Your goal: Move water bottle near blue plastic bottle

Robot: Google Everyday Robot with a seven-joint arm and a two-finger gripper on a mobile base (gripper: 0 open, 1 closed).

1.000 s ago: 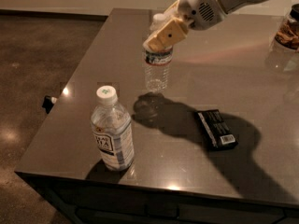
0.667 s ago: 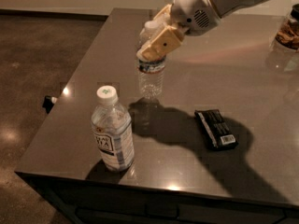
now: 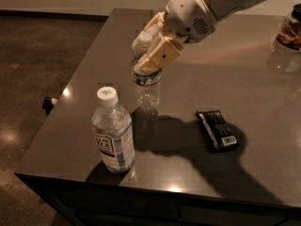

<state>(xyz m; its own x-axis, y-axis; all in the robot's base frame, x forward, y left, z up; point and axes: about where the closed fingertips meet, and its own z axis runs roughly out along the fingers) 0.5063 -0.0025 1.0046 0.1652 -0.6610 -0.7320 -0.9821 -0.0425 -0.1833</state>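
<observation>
Since the earlier frames, the gripper point(image 3: 147, 60) and the water bottle point(image 3: 147, 91) have shifted left and nearer the camera, toward the blue plastic bottle point(image 3: 113, 138). The fingers point(image 3: 160, 55) are closed around the water bottle's upper part and hold it upright, its body hanging below them. Whether its base touches the table point(image 3: 254, 79) cannot be told. The blue plastic bottle stands upright below and left of the fingers, near the held bottle but apart from it. A black packet point(image 3: 216, 130) lies flat to their lower right.

High oblique view (fingers point(image 3: 160, 55) upper centre)
</observation>
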